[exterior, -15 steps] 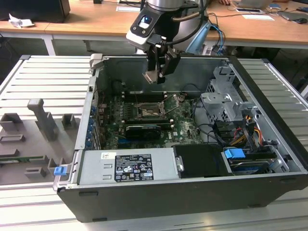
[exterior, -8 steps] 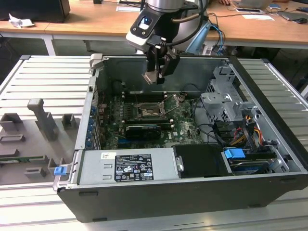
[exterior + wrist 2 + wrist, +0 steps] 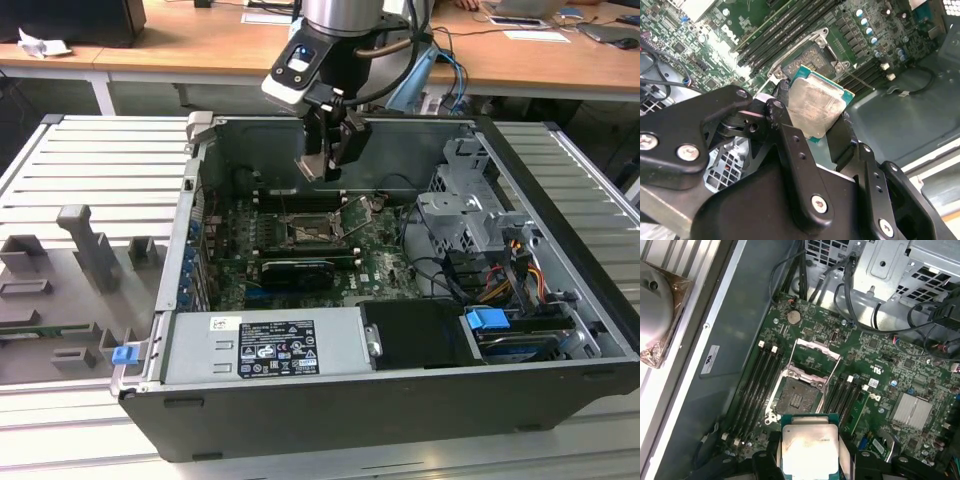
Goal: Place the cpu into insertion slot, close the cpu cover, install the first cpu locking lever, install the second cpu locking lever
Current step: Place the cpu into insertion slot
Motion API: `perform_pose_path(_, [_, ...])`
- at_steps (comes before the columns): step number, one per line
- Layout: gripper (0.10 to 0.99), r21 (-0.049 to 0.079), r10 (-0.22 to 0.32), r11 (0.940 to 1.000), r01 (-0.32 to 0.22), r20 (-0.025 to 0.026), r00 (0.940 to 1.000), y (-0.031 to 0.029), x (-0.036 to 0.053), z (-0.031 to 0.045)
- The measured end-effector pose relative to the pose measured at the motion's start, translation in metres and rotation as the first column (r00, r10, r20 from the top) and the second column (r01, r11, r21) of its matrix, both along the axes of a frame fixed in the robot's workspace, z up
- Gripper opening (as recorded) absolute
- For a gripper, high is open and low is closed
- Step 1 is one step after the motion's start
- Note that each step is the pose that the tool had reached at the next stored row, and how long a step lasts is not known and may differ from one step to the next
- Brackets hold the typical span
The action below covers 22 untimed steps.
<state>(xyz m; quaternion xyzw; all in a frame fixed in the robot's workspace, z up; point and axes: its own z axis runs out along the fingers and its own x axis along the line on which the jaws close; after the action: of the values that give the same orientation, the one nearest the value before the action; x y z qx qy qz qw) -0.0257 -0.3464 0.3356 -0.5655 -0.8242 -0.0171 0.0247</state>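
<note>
My gripper (image 3: 330,160) hangs over the green circuit board inside the open computer case, shut on the cpu (image 3: 816,106). The cpu is a small square chip with a dull silver top and a green rim, and it also shows between the black fingers in the first wrist view (image 3: 810,447). The insertion slot (image 3: 797,399) lies bare below the chip, a little apart from it, with its dark centre showing; it also appears in the other views (image 3: 311,232) (image 3: 807,54). The cpu cover (image 3: 815,357) stands swung open beside the slot, a thin silver frame (image 3: 356,215).
Long black memory slots (image 3: 752,385) flank the socket on both sides. A black expansion card (image 3: 295,270) lies near it, with the grey power supply (image 3: 265,345) at the case front. A metal drive cage (image 3: 465,210) and loose cables (image 3: 450,275) fill the exterior view's right.
</note>
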Motion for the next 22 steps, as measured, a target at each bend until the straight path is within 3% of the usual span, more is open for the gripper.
perform_pose_path(4, [0.541, 0.000, -0.037, 0.9993, 0.037, 0.0001, 0.9993, 0.0000, 0.0000, -0.0011])
perform_pose_path(22, [0.541, 0.000, -0.064, 0.9980, 0.064, 0.0001, 0.9980, 0.0000, 0.0000, -0.0031])
